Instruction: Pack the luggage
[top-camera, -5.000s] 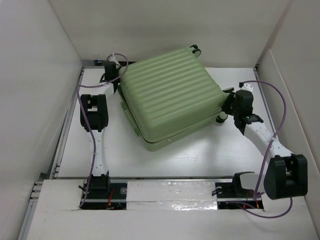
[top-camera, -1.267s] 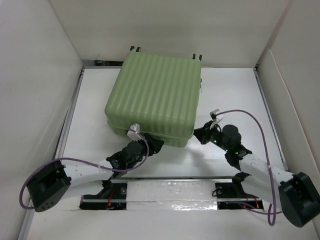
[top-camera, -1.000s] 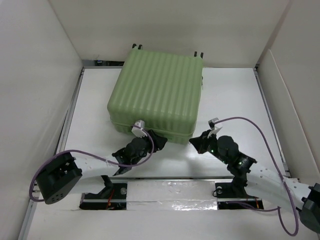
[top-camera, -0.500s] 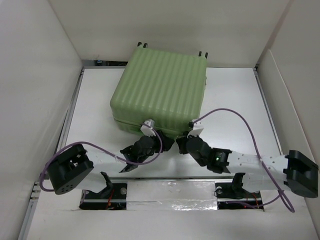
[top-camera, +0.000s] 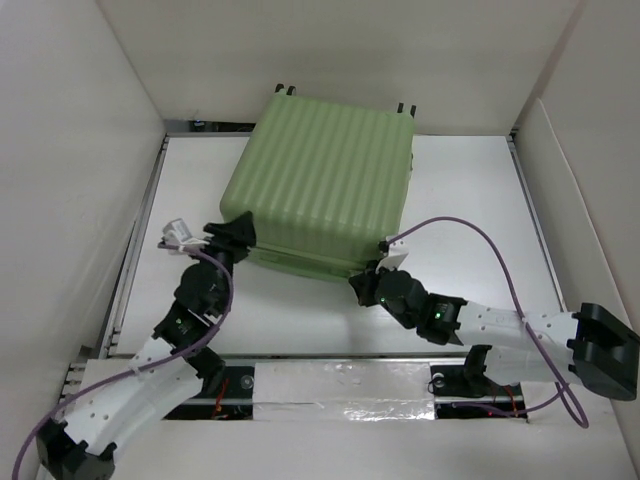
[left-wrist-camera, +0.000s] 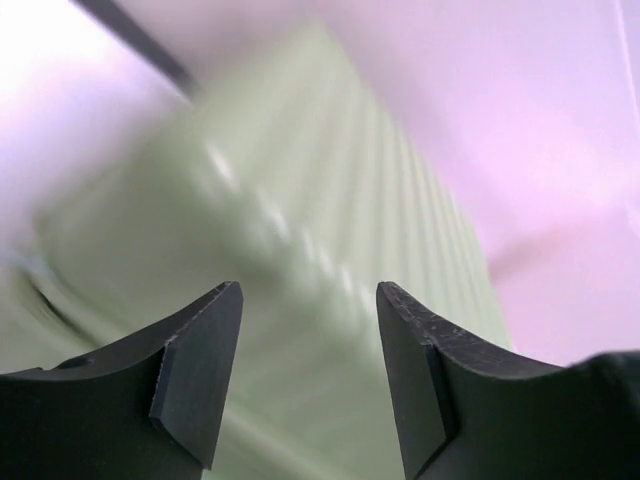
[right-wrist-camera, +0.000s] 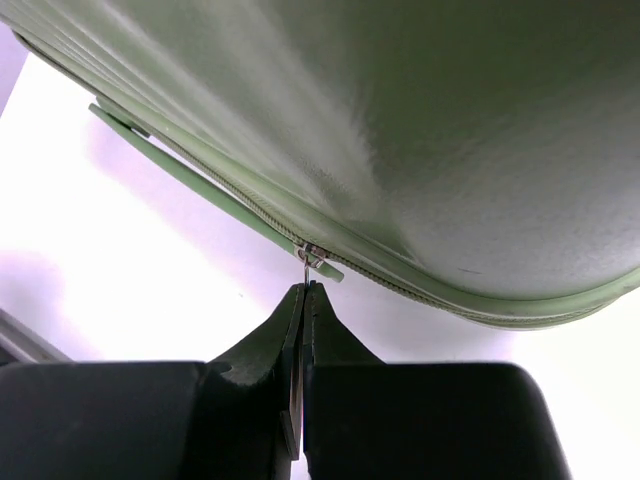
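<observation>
The luggage (top-camera: 320, 180), a light green ribbed hard-shell suitcase, lies closed and flat at the middle back of the table, its small wheels (top-camera: 405, 107) at the far edge. My left gripper (top-camera: 237, 232) is at its front left corner. In the left wrist view this gripper (left-wrist-camera: 310, 295) is open, with only the blurred green shell (left-wrist-camera: 300, 220) ahead of it. My right gripper (top-camera: 360, 285) is at the front edge. In the right wrist view it (right-wrist-camera: 305, 290) is shut on the thin metal zipper pull (right-wrist-camera: 306, 268) hanging from the slider on the luggage's seam (right-wrist-camera: 420, 290).
White walls (top-camera: 80, 150) box in the table (top-camera: 470, 200) on the left, back and right. A metal rail (top-camera: 340, 380) runs along the near edge between the arm bases. Purple cables (top-camera: 470, 225) loop over both arms.
My left arm has swung from the luggage's front edge out to its front left corner, jaws a little wider. My right gripper has moved left onto the front seam and stays there.
</observation>
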